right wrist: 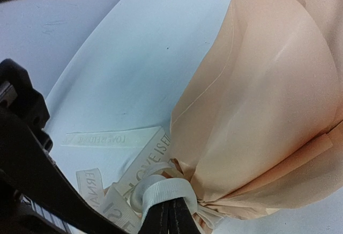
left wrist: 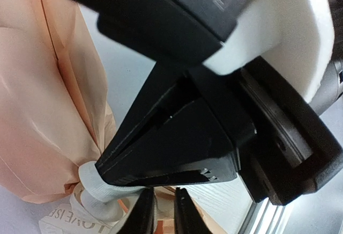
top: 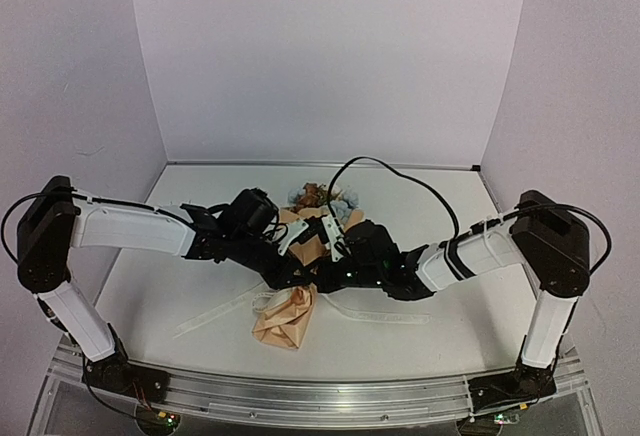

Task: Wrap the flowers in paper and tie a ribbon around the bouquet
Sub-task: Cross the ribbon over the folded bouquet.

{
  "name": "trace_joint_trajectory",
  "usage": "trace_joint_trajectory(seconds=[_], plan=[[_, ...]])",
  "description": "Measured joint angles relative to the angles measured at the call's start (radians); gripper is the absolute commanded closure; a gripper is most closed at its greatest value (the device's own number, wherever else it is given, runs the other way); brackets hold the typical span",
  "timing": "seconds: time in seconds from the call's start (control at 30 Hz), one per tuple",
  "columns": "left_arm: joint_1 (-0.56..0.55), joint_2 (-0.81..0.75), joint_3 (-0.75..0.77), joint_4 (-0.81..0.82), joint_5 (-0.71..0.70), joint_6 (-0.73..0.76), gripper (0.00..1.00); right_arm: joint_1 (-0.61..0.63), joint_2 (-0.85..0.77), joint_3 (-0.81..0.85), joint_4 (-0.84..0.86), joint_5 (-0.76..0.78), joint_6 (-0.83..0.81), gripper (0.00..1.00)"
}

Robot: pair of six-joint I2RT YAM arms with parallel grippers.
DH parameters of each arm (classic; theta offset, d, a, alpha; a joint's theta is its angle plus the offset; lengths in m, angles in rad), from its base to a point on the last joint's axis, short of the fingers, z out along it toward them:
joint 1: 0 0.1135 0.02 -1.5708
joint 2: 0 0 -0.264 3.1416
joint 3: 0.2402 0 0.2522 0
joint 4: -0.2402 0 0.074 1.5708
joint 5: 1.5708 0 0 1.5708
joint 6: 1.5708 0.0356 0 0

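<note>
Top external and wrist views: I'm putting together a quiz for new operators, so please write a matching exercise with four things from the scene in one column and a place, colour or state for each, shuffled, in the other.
Things
1. flowers
2. ribbon
3. paper
4. right claw

States
A. tan, gathered into a cone
B. shut, tips at the ribbon loop
C. heads showing at the cone's far end
D. cream, lettered, looped round the cone's narrow neck

Pairs: 1-C, 2-D, 3-A, 4-B

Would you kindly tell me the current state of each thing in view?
bouquet: wrapped, lying on its side.
ribbon: looped round the bouquet's neck, ends loose.
flowers: heads poking out the wide end.
left gripper: jaws slightly open.
right gripper: shut, tips at the ribbon loop.
</note>
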Motion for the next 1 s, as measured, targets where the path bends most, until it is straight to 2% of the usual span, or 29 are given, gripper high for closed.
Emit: trace_joint_trajectory(seconds=[0.17, 0.5, 0.7, 1.0], plan=[[0.000, -0.038, -0.009, 0.005, -0.028, -0.009, 0.69, 0.000, 0.010, 0.011, 0.001, 0.013, 0.046, 1.00], [0.008, -0.127, -0.026, 0.025, -0.063, -0.027, 0.67, 0.000, 0.026, 0.017, 0.001, 0.016, 0.082, 1.00], [0.044, -0.156, -0.065, 0.029, -0.127, -0.055, 0.69, 0.000, 0.039, 0.024, 0.001, 0.016, 0.089, 1.00], [0.190, -0.131, -0.093, 0.042, -0.133, -0.082, 0.76, 0.000, 0.053, 0.055, 0.001, 0.005, 0.102, 1.00]])
